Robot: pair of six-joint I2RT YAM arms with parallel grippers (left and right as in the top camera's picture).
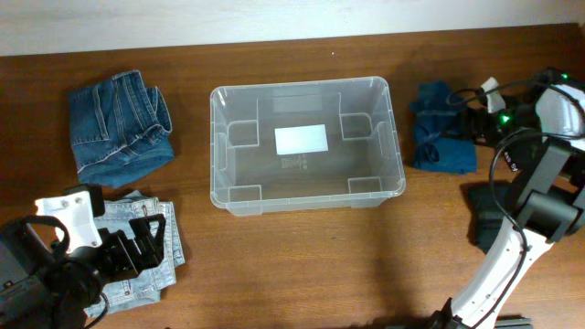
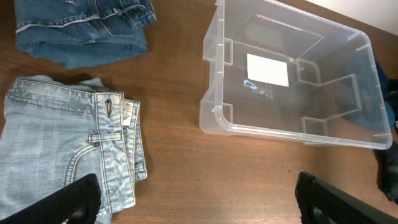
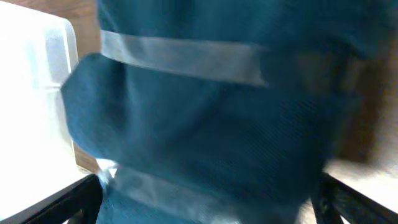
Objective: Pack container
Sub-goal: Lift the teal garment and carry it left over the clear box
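While left jaws gape above light jeans (image 2: 62, 155) left of the container (image 1: 218, 155), right jaws gape around a teal garment (image 3: 205, 124) right of it.

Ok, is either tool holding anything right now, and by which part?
Nothing is held. The left tool hangs open by the light jeans; the right tool is open against the teal cloth, not clamped.

L arm sits high, off the near-left corner of the container (image 1: 218, 146), wrist aimed twd it. L gripper (image 2: 196, 186) has jaws spread wide. R arm rises from near-right of the container, elbow bent. R gripper (image 3: 208, 186) is just right of it, jaws also wide; view is blurred.
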